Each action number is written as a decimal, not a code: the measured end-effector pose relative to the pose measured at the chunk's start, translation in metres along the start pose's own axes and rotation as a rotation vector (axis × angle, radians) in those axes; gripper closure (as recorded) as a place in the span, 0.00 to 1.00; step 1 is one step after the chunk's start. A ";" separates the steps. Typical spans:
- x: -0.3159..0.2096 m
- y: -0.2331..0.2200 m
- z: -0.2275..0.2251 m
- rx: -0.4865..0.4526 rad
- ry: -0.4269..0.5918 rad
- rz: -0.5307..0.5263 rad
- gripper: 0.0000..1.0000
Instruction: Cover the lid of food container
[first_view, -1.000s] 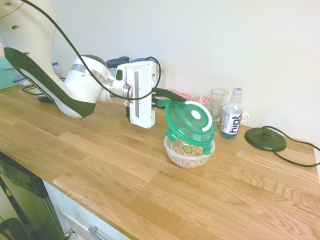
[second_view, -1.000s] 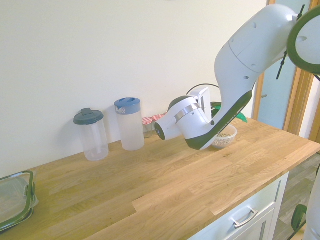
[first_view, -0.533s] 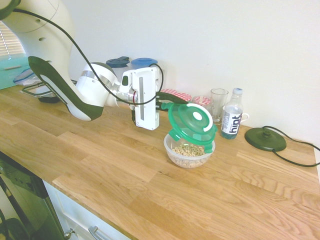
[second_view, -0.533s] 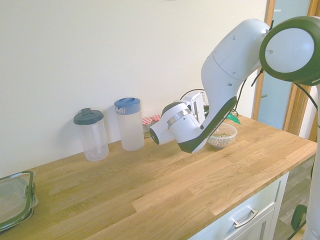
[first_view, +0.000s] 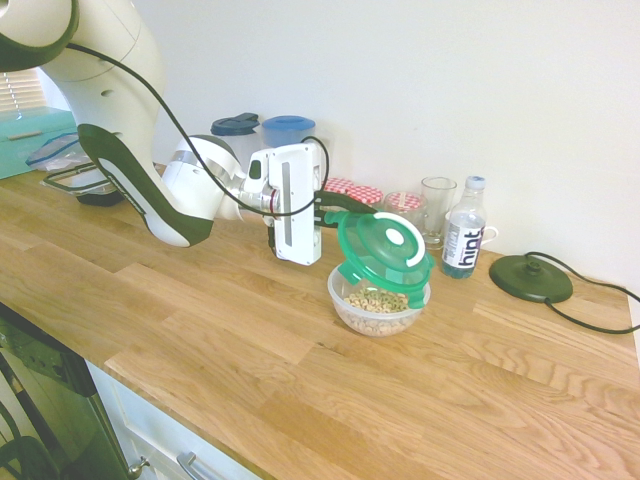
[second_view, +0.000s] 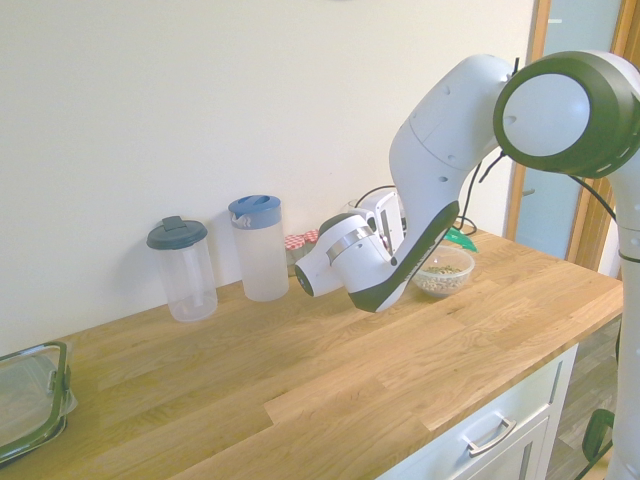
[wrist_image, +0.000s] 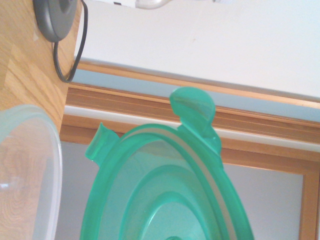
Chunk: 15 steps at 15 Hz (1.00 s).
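The green lid (first_view: 382, 252), with its white ring on top, hangs tilted just over the food container (first_view: 378, 307), its low edge at the bowl's rim. The container is a small clear round bowl with cereal rings inside, standing on the wooden counter. My gripper (first_view: 332, 209) reaches in from the left and is shut on the lid's upper left edge. In the second exterior view the arm hides the gripper; only a green tip of the lid (second_view: 459, 240) shows above the bowl (second_view: 443, 272). The wrist view shows the lid's underside (wrist_image: 165, 195) with a clip tab, and the bowl's rim (wrist_image: 47, 150) beside it.
Behind the bowl stand a water bottle (first_view: 463, 240), a glass (first_view: 437, 208) and jars with red checked lids (first_view: 357, 190). A black round base (first_view: 530, 277) with a cord lies to the right. Two clear pitchers (second_view: 260, 247) and a rectangular container (second_view: 30, 400) stand further along the counter.
The arm's upper links have swung over toward the bowl and the wrist has shifted slightly right. The lid stays gripped and tilted, a little lower over the bowl.
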<state>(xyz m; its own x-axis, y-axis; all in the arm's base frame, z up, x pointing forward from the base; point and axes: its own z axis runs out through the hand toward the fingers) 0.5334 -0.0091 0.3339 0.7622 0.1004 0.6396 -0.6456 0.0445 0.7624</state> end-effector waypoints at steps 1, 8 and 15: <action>-0.002 -0.002 0.001 -0.004 -0.001 -0.003 1.00; -0.005 -0.004 0.006 -0.020 -0.010 -0.009 0.00; -0.010 -0.008 0.001 -0.012 -0.015 -0.022 0.00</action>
<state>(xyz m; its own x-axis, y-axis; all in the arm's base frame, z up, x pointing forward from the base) 0.5309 -0.0113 0.3210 0.7767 0.0845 0.6242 -0.6292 0.0586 0.7750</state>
